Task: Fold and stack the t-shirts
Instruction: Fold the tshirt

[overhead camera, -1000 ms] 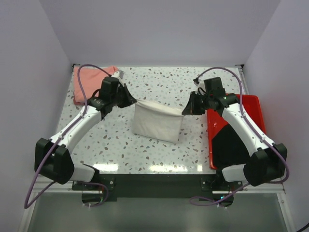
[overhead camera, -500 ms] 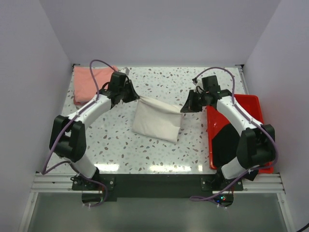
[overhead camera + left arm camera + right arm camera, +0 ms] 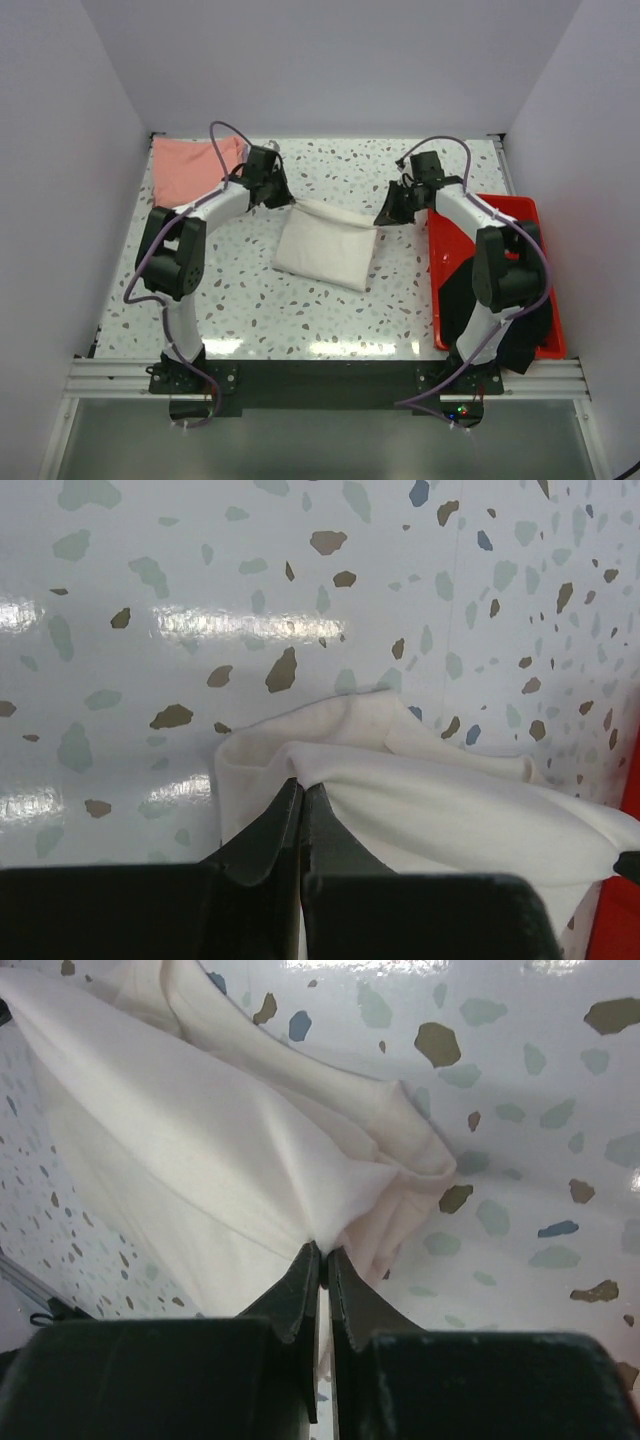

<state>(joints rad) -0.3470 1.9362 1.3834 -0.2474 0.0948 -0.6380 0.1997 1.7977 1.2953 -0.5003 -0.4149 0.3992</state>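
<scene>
Both arms now sit higher in frame | left gripper (image 3: 288, 201) and right gripper (image 3: 384, 217) pinch upper corners of cream-white t-shirt (image 3: 325, 252), jaws clamped on cloth | looks floppy and light, corners seem the best grab spots

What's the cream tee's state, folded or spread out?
Folded: the cream-white t-shirt is a compact rectangle with doubled layers at its far edge, where the left gripper and right gripper pinch its corners.
</scene>
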